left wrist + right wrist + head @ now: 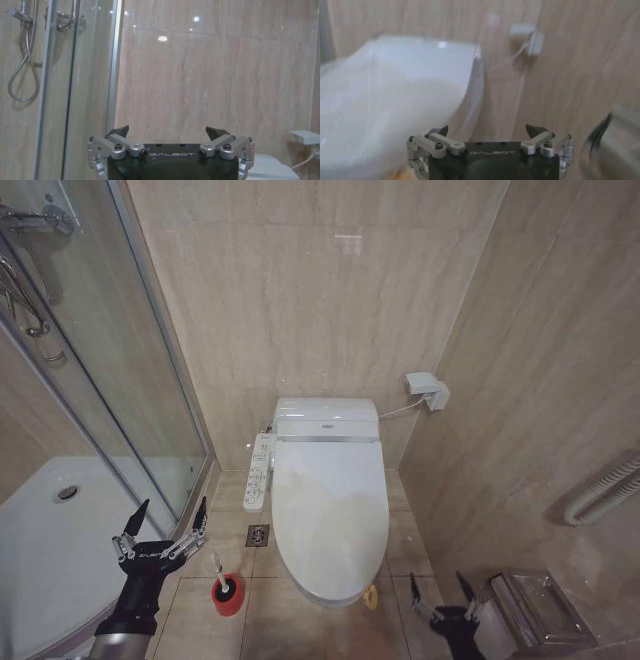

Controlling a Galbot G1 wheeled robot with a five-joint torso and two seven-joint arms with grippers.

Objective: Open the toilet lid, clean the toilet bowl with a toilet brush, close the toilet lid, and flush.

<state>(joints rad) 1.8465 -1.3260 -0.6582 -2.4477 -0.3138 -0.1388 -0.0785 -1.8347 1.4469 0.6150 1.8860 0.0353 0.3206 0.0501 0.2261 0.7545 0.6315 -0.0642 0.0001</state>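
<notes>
A: Lid (330, 515) — item one. White, glossy, shut flat over the bowl. Long axis runs from the tank end at the back wall out toward the robot; the narrow front end points at the robot, with a yellow tag (371, 596) at its tip.

B: Grippers, relative to the lid?

A: Right gripper (443, 588) — just off the lid's front end, on its right side, low down, fingers spread, holding nothing. The tag lies between it and the lid's tip. Left gripper (165, 522) — well off the lid's left flank, past the brush, fingers spread wide, also empty.

B: So which is nearer the lifting edge?

A: The right, by my judgement. The tag sits ahead of its fingers and toward the lid's midline, so opening likely calls for a short reach inward and forward.

B: Brush?

A: Brush (219, 568) — upright in a red cup (228, 593) on the floor, left of the lid's front half, handle tilted slightly toward the left gripper. That arm is the closer one to it.

B: Anything else entered?

A: Button panel (260, 471) — along the lid's left side near the back. Metal toilet paper holder — right of the lid's front, beyond the right gripper.
</notes>
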